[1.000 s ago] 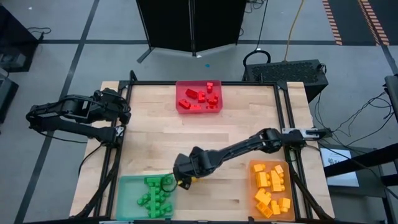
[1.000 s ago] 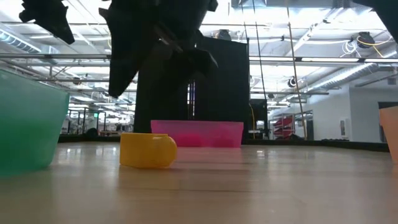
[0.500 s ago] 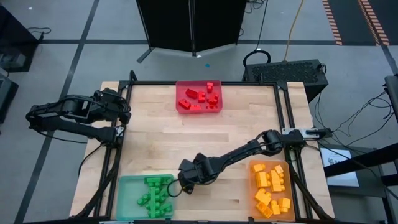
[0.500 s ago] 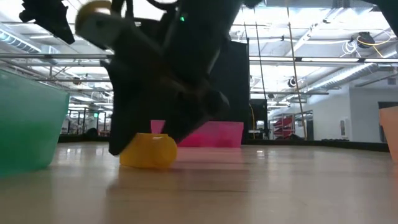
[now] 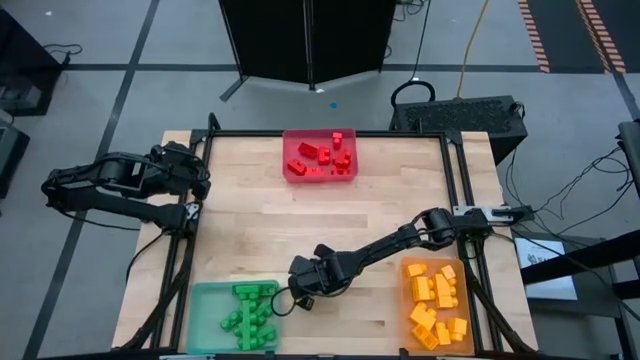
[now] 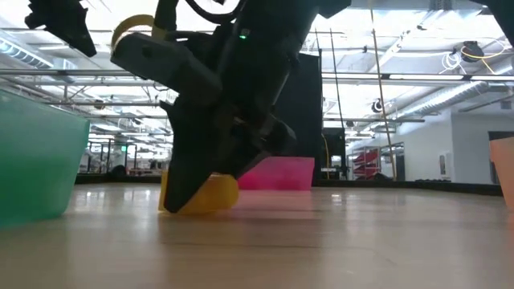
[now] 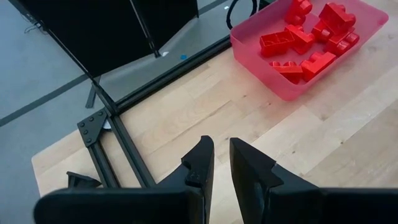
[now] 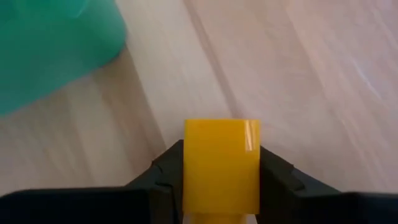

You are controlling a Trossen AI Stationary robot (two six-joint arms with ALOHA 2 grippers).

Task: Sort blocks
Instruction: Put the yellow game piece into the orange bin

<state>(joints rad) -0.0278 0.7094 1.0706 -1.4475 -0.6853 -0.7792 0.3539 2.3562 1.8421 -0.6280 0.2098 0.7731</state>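
A yellow block point(image 8: 221, 162) lies on the wooden table just right of the green tray point(image 5: 235, 315), and my right gripper point(image 8: 221, 186) is shut on it. In the low view the block point(image 6: 213, 194) rests on the table under the dark gripper point(image 6: 201, 181). The green tray, the red tray point(image 5: 318, 155) at the far edge and the orange tray point(image 5: 435, 300) at the near right each hold several blocks of their own colour. My left gripper point(image 7: 221, 146) waits slightly open above the table's far left corner, touching nothing. My right gripper pinches the yellow block by its two opposite sides point(image 8: 189, 168) between its two fingers point(image 8: 165, 171). The fingers slant steeply down from the table's right side. The block's underside sits on the table point(image 6: 205, 210).
The green tray's wall point(image 8: 50, 43) stands close to the left of the held block. Bare wood spreads across the table's middle point(image 5: 330, 220). A black metal frame point(image 5: 455, 190) runs along the table's edges.
My right gripper has come down onto the yellow block beside the green tray and has shut on its sides. The block stays on the table.
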